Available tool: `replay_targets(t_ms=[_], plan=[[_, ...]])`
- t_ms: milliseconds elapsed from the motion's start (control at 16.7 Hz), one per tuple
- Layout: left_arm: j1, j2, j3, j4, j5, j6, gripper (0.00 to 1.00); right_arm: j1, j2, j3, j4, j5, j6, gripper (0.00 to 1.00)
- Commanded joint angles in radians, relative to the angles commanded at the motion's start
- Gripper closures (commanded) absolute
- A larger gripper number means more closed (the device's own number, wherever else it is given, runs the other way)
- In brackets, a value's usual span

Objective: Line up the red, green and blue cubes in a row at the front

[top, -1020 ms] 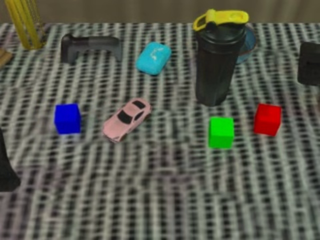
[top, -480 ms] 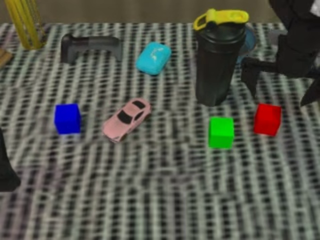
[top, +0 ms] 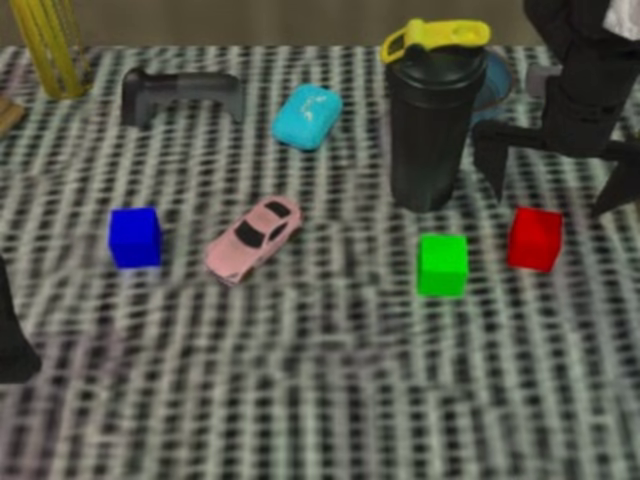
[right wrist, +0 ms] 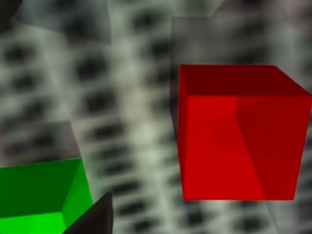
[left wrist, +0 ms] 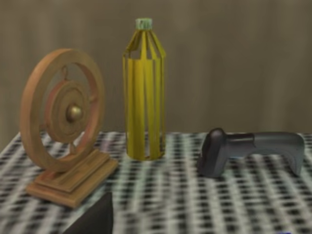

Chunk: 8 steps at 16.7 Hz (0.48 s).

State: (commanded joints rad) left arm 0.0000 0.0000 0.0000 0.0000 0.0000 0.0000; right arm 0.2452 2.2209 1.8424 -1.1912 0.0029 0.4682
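**Right gripper positioned above red cube**

The right gripper [top: 555, 175] hangs at the upper right of the top view, fingers spread apart and empty, just above the red cube [top: 534, 239]. This stance appears chosen so the fingers can straddle the cube on descent. The green cube [top: 442, 264] sits just left of the red one, at right of centre. The blue cube [top: 135, 237] stands well apart at the left. The 3 cubes are not yet in 1 row. The left arm [top: 12, 335] rests parked at the lower left edge; its gripper state cannot be told.

No legible text or markings.
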Motion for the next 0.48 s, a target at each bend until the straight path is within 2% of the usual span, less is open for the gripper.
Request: replay_targets(t_ms=[180, 480], plan=[[0.000, 0.000, 0.000, 0.000, 0.000, 0.000, 0.00, 0.003, 0.015, -0.031, 0.040, 0.000, -0.002, 0.00], [0.000, 0.000, 0.000, 0.000, 0.000, 0.000, 0.00, 0.006, 0.085, -0.155, 0.249, 0.001, 0.002, 0.00]])
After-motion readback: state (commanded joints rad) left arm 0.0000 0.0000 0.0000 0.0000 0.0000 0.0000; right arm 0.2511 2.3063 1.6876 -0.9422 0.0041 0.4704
